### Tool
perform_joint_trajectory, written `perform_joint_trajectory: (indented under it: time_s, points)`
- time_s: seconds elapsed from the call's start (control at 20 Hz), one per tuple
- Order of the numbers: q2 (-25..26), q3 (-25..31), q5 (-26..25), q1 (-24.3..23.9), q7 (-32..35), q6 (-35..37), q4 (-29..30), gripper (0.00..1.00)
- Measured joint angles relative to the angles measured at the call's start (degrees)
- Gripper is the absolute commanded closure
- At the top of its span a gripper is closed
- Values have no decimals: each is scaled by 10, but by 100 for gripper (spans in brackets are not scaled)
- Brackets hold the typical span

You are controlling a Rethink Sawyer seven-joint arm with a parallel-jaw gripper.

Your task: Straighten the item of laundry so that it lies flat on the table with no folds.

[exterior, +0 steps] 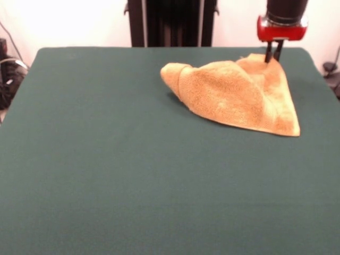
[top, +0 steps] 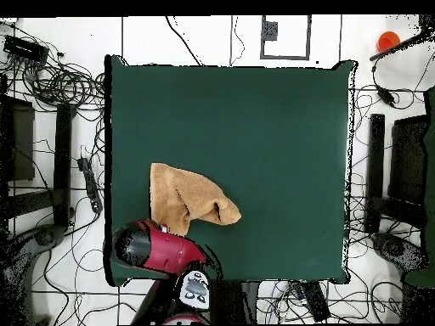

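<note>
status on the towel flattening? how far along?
Nothing looks done: the towel lies folded into a rough triangle with a rolled end, near the table's edge on the robot's side. In hand: the end effector is down at the towel's far corner; whether it grips is unclear. Left: unfold and spread it flat.

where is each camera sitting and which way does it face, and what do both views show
Front view: sits across the table, facing the robot; the towel lies bunched at the far right, and the gripper comes down from above onto its far edge.
Overhead view: sits above, looking straight down; the red and black arm enters from the bottom edge, covering the towel's near edge.
Shared: the folded towel, green table and arm.
</note>
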Motion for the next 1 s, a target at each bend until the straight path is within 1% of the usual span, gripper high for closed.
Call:
perform_joint_trajectory:
  time_s: [0.15, 0.75, 1.0]
  points:
    - [-1, -2, 11, 8, 2, 6, 0, 100]
    - [1, -6, 32, 14, 7, 6, 0, 100]
    - [5, -19, 44, 34, 29, 6, -5, 100]
